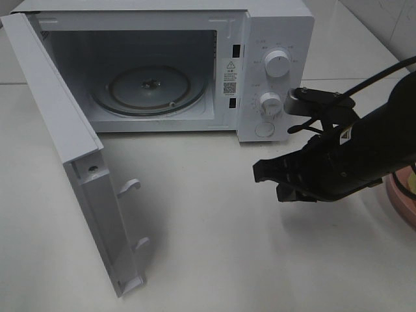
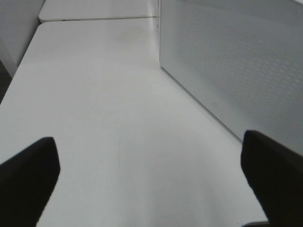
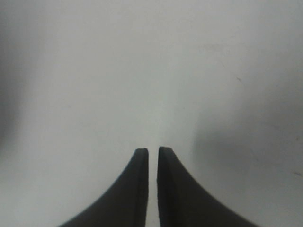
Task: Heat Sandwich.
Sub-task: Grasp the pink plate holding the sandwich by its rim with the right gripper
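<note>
Microwave [image 1: 162, 65] door [image 1: 78, 182] is swung wide for loading, right gripper [image 1: 270, 181] nearly pinched shut and empty out front, left gripper [image 2: 151, 175] spread wide beside it, sandwich nowhere visible.

pink plate [image 1: 402, 198] clipped at 3 o'clock edge of the high view and half behind the right arm [image 1: 364, 153], contents unreadable; microwave [image 1: 276, 32] top cut at 12; dial labels too small; left gripper [image 2: 151, 177] shows only two finger stubs cut at 6.
</note>
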Controlling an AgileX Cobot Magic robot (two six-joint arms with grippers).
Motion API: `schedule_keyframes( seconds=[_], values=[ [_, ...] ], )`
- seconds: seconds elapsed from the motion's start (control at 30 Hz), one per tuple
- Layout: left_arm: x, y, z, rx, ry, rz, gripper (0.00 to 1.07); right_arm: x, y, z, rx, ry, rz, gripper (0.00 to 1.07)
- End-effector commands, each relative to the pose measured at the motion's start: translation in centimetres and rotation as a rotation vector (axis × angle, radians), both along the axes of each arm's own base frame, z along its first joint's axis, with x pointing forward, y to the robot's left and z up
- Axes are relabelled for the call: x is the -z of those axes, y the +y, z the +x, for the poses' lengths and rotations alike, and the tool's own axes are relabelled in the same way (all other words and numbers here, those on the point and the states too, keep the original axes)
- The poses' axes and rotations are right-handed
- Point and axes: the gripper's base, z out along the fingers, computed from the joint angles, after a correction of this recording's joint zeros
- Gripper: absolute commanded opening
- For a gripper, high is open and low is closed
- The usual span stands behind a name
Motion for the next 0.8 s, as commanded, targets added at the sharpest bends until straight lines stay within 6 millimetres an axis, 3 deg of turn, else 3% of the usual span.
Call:
schedule_keyframes(
  seconds=[0.03,0.47,0.8],
  values=[
    [0.1,0.0,-0.4,0.001,-0.025,-0.005,1.0,-0.4,-0.4,-0.4,-0.069,0.014,-0.051,0.12],
    [0.1,0.0,-0.4,0.001,-0.025,-0.005,1.0,-0.4,-2.3,-2.3,-0.235,0.166,-0.276,0.25],
    [0.1,0.0,-0.4,0.001,-0.025,-0.005,1.0,-3.3,-5.9,-0.6,-0.106,0.148,-0.302,0.49]
  ],
)
